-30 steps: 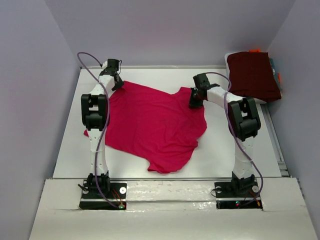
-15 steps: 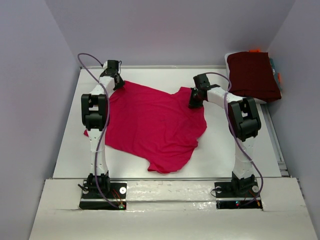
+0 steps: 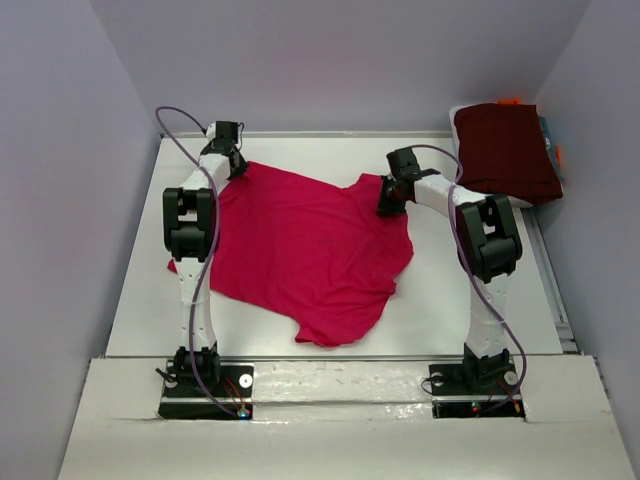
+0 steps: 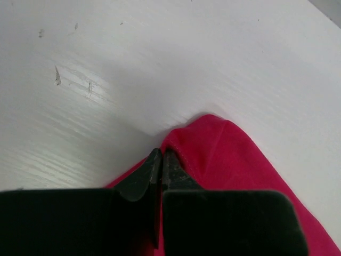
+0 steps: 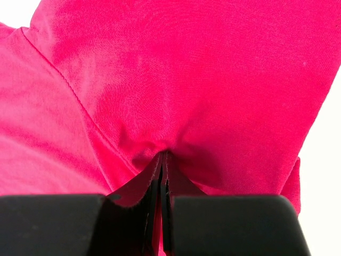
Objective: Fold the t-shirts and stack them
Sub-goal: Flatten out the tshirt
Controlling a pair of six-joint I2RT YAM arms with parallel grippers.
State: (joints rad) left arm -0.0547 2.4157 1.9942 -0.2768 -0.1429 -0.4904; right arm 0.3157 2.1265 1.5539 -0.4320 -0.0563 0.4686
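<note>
A crimson-pink t-shirt (image 3: 305,250) lies spread and rumpled across the white table. My left gripper (image 3: 237,168) is shut on its far left corner; in the left wrist view (image 4: 161,156) the jaws pinch the cloth edge (image 4: 213,149). My right gripper (image 3: 386,205) is shut on the shirt's far right part; in the right wrist view (image 5: 162,157) the cloth (image 5: 176,80) puckers into the closed jaws. A folded dark maroon t-shirt (image 3: 505,150) rests at the far right corner.
The maroon shirt sits on a white tray (image 3: 525,205) at the table's right edge, with orange and teal items (image 3: 552,150) behind it. Purple walls enclose the table (image 3: 450,310) on three sides. A raised white ledge (image 3: 330,375) runs along the front by the arm bases.
</note>
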